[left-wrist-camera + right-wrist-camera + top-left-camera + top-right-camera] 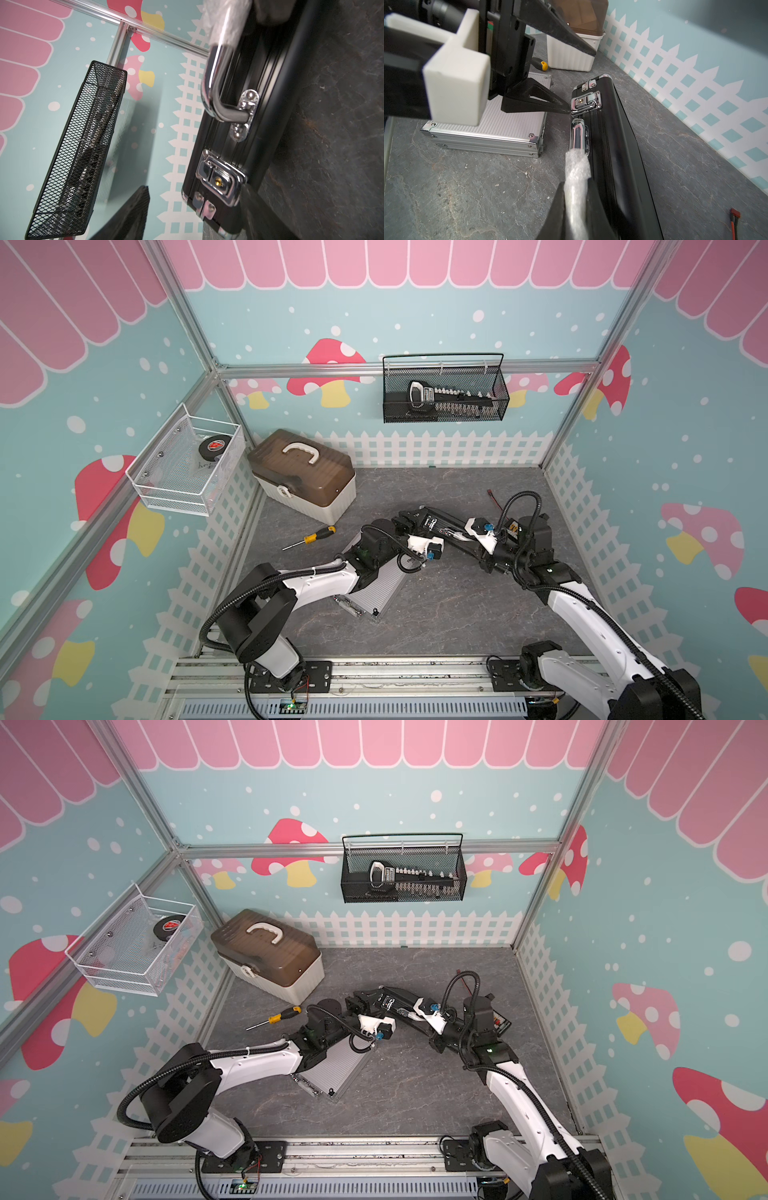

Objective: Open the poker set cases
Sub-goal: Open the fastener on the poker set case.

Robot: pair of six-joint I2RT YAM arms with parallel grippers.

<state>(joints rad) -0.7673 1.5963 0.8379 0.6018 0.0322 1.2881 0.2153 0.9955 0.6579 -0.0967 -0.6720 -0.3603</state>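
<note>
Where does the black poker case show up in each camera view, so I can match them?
In both top views: the black poker case sits just right of the picture's centre.
Left wrist: it fills the right-centre, handle and latch side facing the camera.
Right wrist: it runs from the centre to the bottom edge.
Shared landmark: the white picket fence print behind it.

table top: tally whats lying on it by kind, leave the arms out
cases: 2, the black case and the silver case
toolbox: 1
screwdriver: 1
red cable: 1
total: 5
</note>
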